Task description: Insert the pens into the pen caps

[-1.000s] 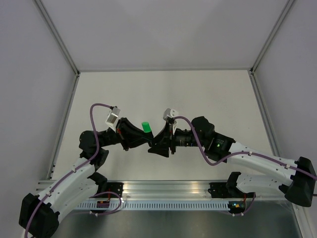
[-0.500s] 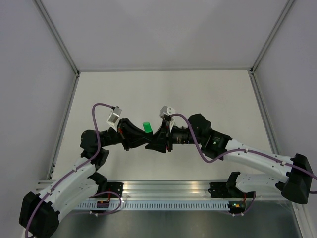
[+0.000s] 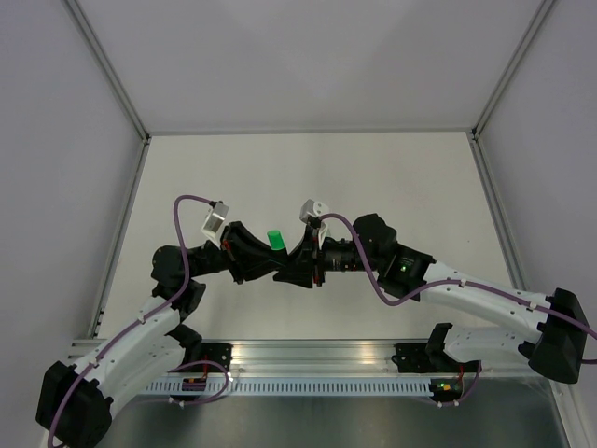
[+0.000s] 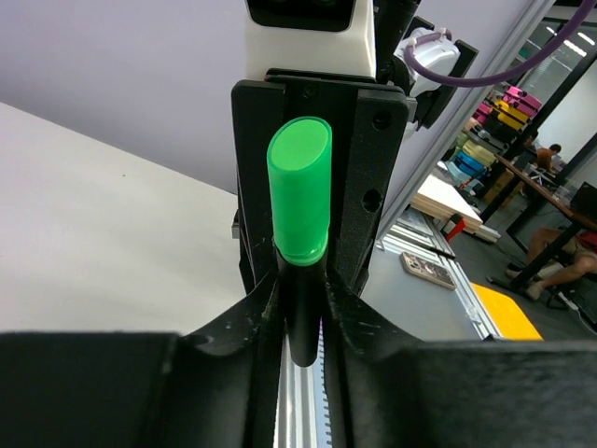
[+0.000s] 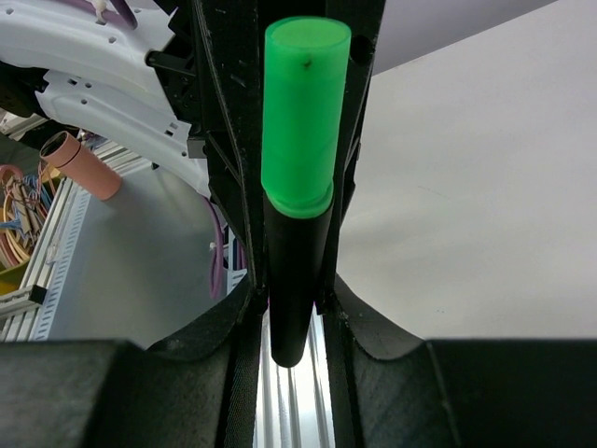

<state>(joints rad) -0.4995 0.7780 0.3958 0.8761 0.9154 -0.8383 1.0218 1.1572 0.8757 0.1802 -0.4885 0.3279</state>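
Observation:
A dark-bodied pen [image 4: 300, 317] stands upright with a bright green cap [image 4: 299, 191] seated on its top end. In the top view the green cap [image 3: 276, 240] shows between the two gripper heads at mid-table. My left gripper [image 4: 300, 308] is shut on the dark body just below the cap. My right gripper [image 5: 291, 299] is shut on the same dark body [image 5: 294, 280], with the green cap [image 5: 300, 117] above its jaws. The two grippers [image 3: 269, 264] [image 3: 293, 267] face each other, nearly touching. The orange and mint pens and the other caps are out of view.
The white table top [image 3: 373, 177] is walled by pale panels on three sides. An aluminium rail [image 3: 317, 355] runs along the near edge by the arm bases. Purple cables [image 3: 187, 201] loop over both arms.
The right gripper has shifted slightly left toward the left gripper over the last second. The capped pen has stayed between them.

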